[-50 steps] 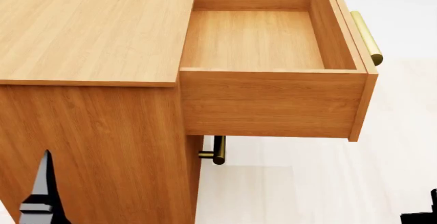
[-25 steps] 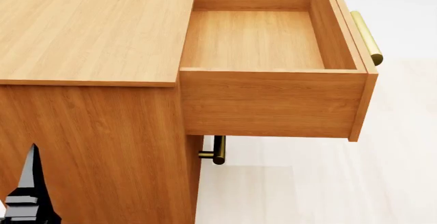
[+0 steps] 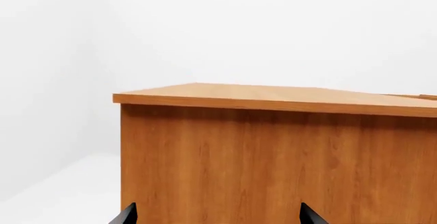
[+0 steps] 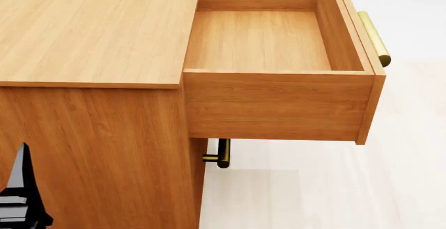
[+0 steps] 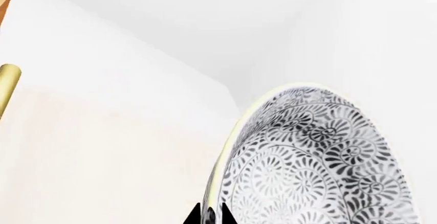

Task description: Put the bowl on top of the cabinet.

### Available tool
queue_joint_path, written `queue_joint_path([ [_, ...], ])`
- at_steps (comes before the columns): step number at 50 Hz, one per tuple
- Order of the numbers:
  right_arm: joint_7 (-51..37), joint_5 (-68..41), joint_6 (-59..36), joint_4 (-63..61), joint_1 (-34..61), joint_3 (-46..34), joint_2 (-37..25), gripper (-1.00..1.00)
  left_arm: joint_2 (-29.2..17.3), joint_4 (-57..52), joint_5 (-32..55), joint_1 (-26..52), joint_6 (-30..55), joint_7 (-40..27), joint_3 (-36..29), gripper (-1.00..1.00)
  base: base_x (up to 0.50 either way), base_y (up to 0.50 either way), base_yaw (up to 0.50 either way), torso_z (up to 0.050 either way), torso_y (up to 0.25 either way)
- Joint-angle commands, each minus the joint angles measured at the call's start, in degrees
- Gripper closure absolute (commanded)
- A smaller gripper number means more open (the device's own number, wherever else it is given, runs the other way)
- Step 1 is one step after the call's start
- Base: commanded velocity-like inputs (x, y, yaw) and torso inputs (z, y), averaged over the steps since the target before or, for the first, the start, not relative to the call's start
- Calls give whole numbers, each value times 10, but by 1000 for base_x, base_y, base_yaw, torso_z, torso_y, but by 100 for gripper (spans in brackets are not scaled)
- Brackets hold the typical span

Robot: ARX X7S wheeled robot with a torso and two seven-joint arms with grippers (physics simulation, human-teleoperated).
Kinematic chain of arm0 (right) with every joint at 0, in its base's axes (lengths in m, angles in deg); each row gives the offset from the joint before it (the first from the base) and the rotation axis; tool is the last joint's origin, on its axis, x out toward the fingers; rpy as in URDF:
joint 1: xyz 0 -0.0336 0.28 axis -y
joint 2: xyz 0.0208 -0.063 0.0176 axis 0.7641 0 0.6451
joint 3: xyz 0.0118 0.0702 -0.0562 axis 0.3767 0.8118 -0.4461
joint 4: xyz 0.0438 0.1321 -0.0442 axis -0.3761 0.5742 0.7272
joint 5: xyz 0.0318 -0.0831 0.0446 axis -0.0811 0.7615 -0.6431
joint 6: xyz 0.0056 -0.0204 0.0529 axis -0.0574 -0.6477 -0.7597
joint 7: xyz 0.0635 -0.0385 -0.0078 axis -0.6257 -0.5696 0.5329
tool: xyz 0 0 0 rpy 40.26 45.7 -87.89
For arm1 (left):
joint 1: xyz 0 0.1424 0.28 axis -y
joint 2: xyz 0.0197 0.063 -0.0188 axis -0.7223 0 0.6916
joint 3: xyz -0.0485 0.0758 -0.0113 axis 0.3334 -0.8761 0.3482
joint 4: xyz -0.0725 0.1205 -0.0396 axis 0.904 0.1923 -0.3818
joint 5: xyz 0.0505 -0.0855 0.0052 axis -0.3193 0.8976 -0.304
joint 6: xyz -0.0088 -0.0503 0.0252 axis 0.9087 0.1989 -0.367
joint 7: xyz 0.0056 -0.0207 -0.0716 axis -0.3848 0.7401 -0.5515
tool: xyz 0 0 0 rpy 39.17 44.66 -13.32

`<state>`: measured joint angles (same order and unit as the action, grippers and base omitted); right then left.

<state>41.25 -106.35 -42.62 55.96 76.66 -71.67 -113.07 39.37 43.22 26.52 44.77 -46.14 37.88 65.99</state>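
The bowl (image 5: 321, 168), white with a dense black floral pattern, takes up the lower right of the right wrist view, seen tilted. My right gripper (image 5: 210, 218) is shut on its rim, one black fingertip on each side. Neither that gripper nor the bowl shows in the head view. The honey-brown cabinet (image 4: 91, 30) has its flat top at the head view's upper left. My left gripper (image 3: 218, 216) is open, facing the cabinet's side panel (image 3: 273, 162) below the top edge. One of its dark fingers (image 4: 24, 171) shows at the head view's lower left, in front of the cabinet.
The cabinet's top drawer (image 4: 279, 103) is pulled out to the right, with nothing inside it. Its brass bar handle (image 4: 373, 38) sticks out at the far right. A second brass handle (image 4: 221, 153) shows under the drawer. Pale floor (image 4: 335, 187) lies to the right.
My left gripper has slid leftward along the cabinet's front toward the picture's edge. A dark part of the right arm at the lower right corner has left the head view.
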Motion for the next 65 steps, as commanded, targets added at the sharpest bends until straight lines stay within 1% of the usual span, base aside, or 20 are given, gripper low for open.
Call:
queue_joint_path([
  [1,13,6,-3,40,164,-130,41,100,-4,10,-1,3,-5,2,1,-100,0,0,0,0,0],
  [3,28,22,-4,46,177,-141,51,100,-3,17,-4,6,-4,1,-3,-100,0,0,0,0,0],
  [5,43,37,-7,47,180,-135,61,100,-3,21,-9,6,-5,2,-9,-100,0,0,0,0,0],
  [12,134,143,-8,61,182,-129,96,100,-4,35,-19,15,-4,-2,-17,-100,0,0,0,0,0],
  [15,199,218,-8,74,182,-127,120,100,-4,34,-20,14,-2,0,-23,-100,0,0,0,0,0],
  [17,269,296,-8,87,182,-124,144,100,-6,34,-14,15,-1,2,-20,-100,0,0,0,0,5],
  [20,330,364,-8,100,182,-116,167,100,-7,36,-19,15,-2,-2,-19,-100,0,0,0,0,0],
  [21,348,385,-8,107,182,-116,178,100,-7,33,-8,13,-1,0,-12,-100,0,0,0,0,0],
  [23,360,398,-8,111,182,-113,185,100,-9,33,-6,13,-2,1,-9,-100,0,0,0,0,0],
  [27,352,395,-8,133,181,-105,212,100,-9,38,-1,14,-3,6,-13,-100,0,0,0,0,0],
  [32,393,446,-1,163,179,-101,255,100,-10,45,6,18,-3,12,-11,-100,0,0,0,0,0],
  [39,427,485,51,232,166,-126,316,100,-10,49,12,18,-5,12,-8,-100,0,0,0,0,0],
  [44,457,508,120,317,152,-149,378,100,-14,43,15,15,-6,12,-3,-100,0,0,0,0,2],
  [45,516,534,183,403,173,-186,425,100,-14,42,16,14,-7,11,-2,-100,0,0,0,0,0],
  [47,547,554,231,468,167,-210,460,100,-15,41,17,14,-7,11,-1,-100,0,0,0,0,0],
  [49,565,564,266,528,161,-215,500,100,-15,40,18,13,-6,10,-1,-100,0,0,0,0,0],
  [56,606,587,361,656,141,-228,586,100,-19,33,21,10,-5,11,-3,-100,0,0,0,0,0],
  [60,596,572,366,645,137,-233,588,100,-18,40,20,14,-8,12,-5,-100,0,0,0,0,0],
  [65,573,520,383,624,139,-239,588,100,-17,45,18,20,-5,12,-11,-100,0,0,0,0,2],
])
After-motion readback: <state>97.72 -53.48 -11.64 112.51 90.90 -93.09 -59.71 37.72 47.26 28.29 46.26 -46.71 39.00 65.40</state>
